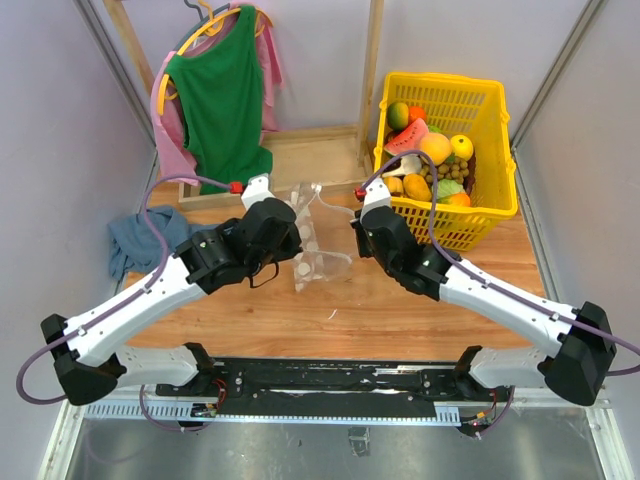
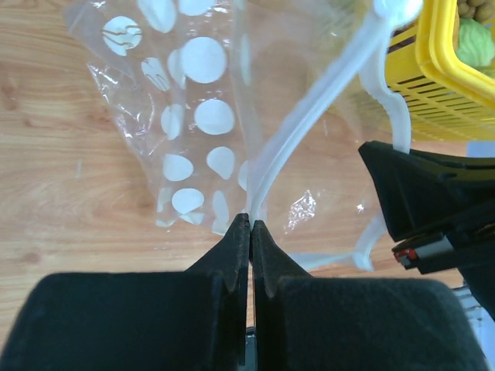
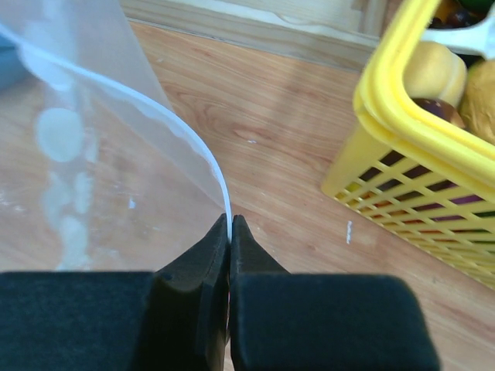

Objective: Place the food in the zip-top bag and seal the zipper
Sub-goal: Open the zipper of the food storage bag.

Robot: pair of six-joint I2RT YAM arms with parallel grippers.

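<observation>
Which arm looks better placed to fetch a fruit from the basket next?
The right: the right gripper is beside the basket; the left gripper is across the bag. Both pinch its rim, so the right would likely let go first.

The setting reads as a robotics lab test cell, not a home. A small wooden bench [image 1: 400, 315] is boxed in by plain pale wall panels [image 1: 60, 120] and slanting metal frame posts [image 1: 555, 60]. A left arm [image 1: 140, 300] and a right arm [image 1: 500, 295] are bolted to a black rail [image 1: 320, 380] along the bottom of the frame, trailing purple cables [image 1: 18, 385]. The props look staged: a green top [image 1: 222, 95] on hangers at upper left, a bare wooden rack [image 1: 372, 70] at top centre, and a yellow basket [image 1: 462, 228] of toy fruit [image 1: 436, 148] at upper right.
</observation>
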